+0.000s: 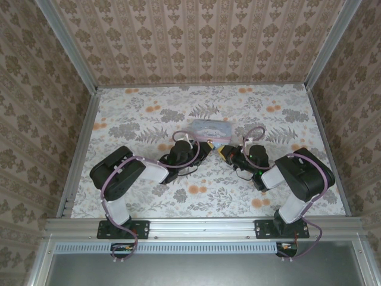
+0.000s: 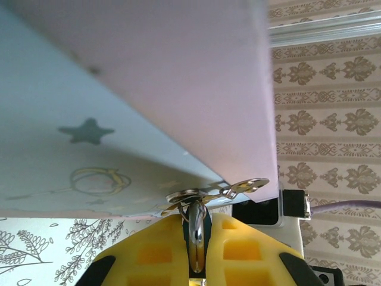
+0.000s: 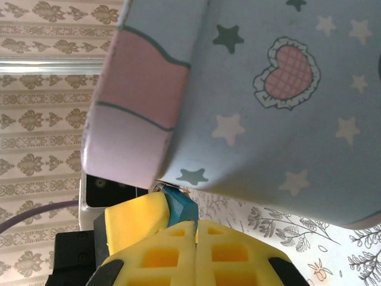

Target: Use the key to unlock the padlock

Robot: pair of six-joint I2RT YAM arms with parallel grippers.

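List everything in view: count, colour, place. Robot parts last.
tin: 1, pastel blue and pink with stars and a heart, mid-table, just beyond both grippers
padlock: 1, bluish, pinched at the left gripper tips, close by the tin
key: 1, shiny metal, pinched in the right gripper, close by the tin
ring: 1, metal, at the tin's clasp, a flat metal tab sticking out beside it
table: 1, grey and orange floral cover
walls: 3, beige patterned, around the table
rail: 1, aluminium, near edge
arms: 2, black and white, bolted at the near edge, bent toward the tin
left gripper: yellow fingers, shut on padlock
right gripper: yellow fingers, shut on key
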